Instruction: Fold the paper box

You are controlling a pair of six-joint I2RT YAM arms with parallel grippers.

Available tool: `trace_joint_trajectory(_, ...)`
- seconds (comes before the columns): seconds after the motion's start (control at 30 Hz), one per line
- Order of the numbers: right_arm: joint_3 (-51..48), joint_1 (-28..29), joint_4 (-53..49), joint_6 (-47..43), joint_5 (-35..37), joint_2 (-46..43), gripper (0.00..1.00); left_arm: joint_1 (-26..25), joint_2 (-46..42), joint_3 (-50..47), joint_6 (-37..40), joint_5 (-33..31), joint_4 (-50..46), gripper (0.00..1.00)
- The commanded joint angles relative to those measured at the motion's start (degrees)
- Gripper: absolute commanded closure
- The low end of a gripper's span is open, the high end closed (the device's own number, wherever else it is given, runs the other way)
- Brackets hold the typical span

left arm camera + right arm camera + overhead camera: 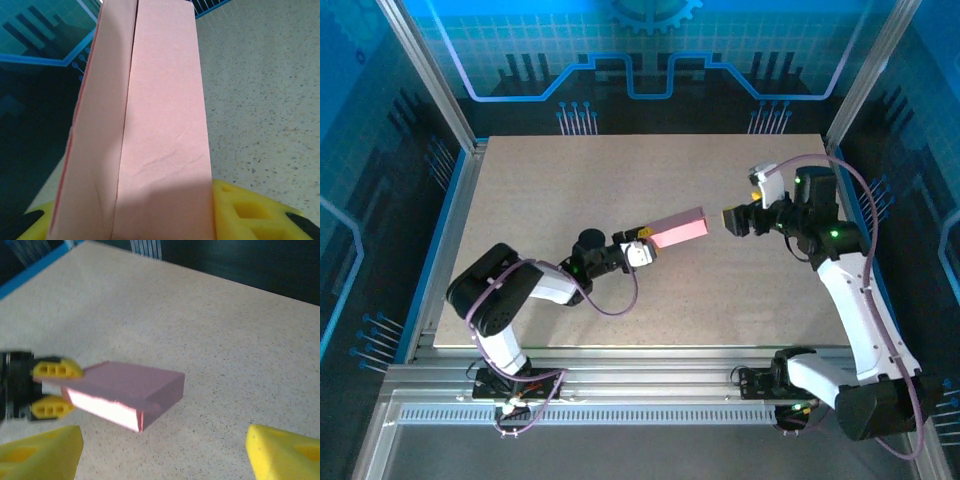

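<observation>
The left arm (pixel 510 290) lies low across the table (pixel 570 180), elbow folded back near its base and forearm reaching toward the centre. The left gripper (pixel 642 243) is clamped on one short end of the paper box (pixel 678 228). Seen from the right wrist, its yellow fingers (pixel 52 369) pinch the box from above and below. The right arm (pixel 850 300) rises from its base at the near right corner and bends inward, its wrist turned to face the left arm. The right gripper (pixel 732 219) is higher than the free end of the box and just apart from it. Its jaws are spread wide, its own yellow fingers (pixel 285 455) sit at the two lower corners of the right wrist view, and nothing is between them. The box is folded into a long, flat, rectangular pink shape. It sticks straight out from the left gripper over the middle of the table, angled toward the far right. In the left wrist view a seam runs the length of its broad face, where one panel overlaps another, and faint wrinkles cross the paper. From the right wrist, the side wall catches bright light and a small flap edge shows at the free end. The box does not touch the table.
</observation>
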Motion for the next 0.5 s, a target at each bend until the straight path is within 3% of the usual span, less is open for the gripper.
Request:
trace_joint_trajectory(0.0, 3.2, 2.1, -5.1, -12.0, 1.8, 2.8, 0.13, 2.2, -4.1, 0.3, -5.4, 8.7, -11.3, 0.75)
trace_joint_trajectory(0.07, 4.3, 3.5, -6.7, -15.7, 0.1, 4.7, 0.13, 2.8, -5.1, 0.6, -6.1, 10.2, -14.6, 0.79)
trace_joint_trajectory(0.3, 9.6, 6.7, -15.2, -30.7, -4.3, 12.7, 0.1, 4.0, -7.4, 1.9, -4.2, 13.7, -22.4, 0.77)
trace_joint_trajectory(0.47, 15.8, 7.9, -21.7, -35.0, -8.4, 21.7, 0.12, 4.3, -7.6, 3.7, -3.1, 15.8, -28.0, 0.77)
